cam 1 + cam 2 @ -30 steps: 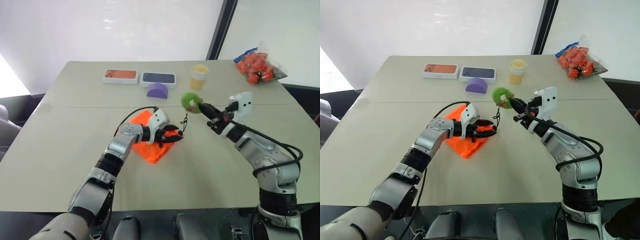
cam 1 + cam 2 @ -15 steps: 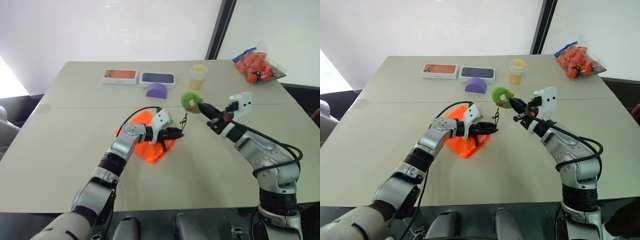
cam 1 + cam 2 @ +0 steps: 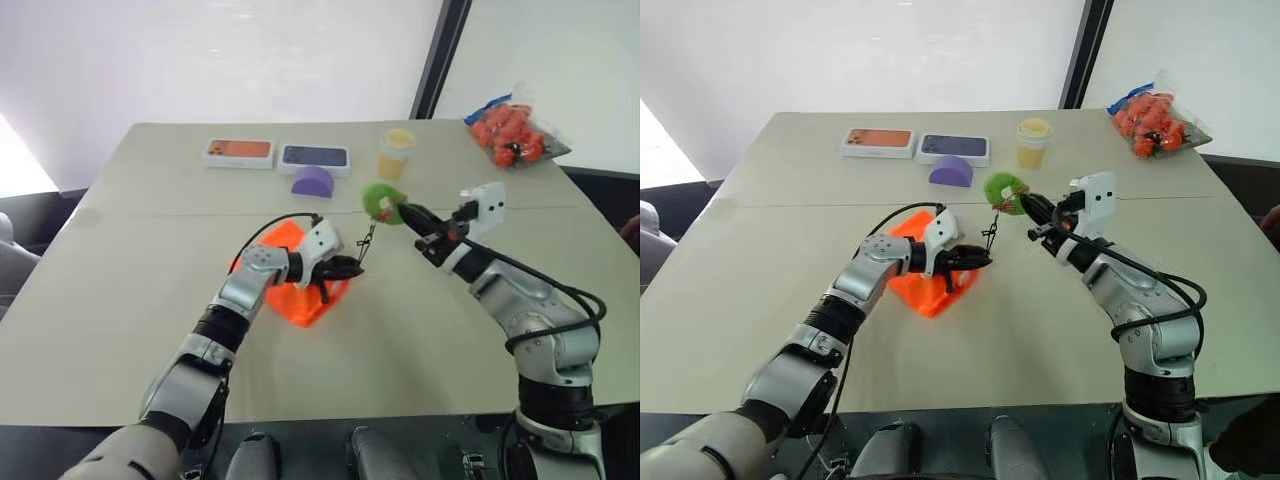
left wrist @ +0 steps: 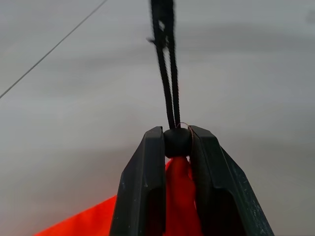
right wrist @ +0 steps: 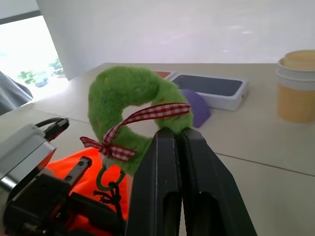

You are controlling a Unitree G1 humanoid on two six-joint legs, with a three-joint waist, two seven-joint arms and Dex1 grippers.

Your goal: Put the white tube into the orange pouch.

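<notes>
Jaws of left gripper (image 4: 177, 142) clench the bright orange fabric pouch's (image 4: 179, 196) black cord-stopper; right gripper (image 5: 181, 135), clenched, holds the fuzzy green ring tag (image 5: 125, 103); uneven pull risks slippage.

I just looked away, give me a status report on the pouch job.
Left gripper shut on pouch's cord stopper. Right gripper shut on green tag. Orange pouch on table, not cinched.
</notes>
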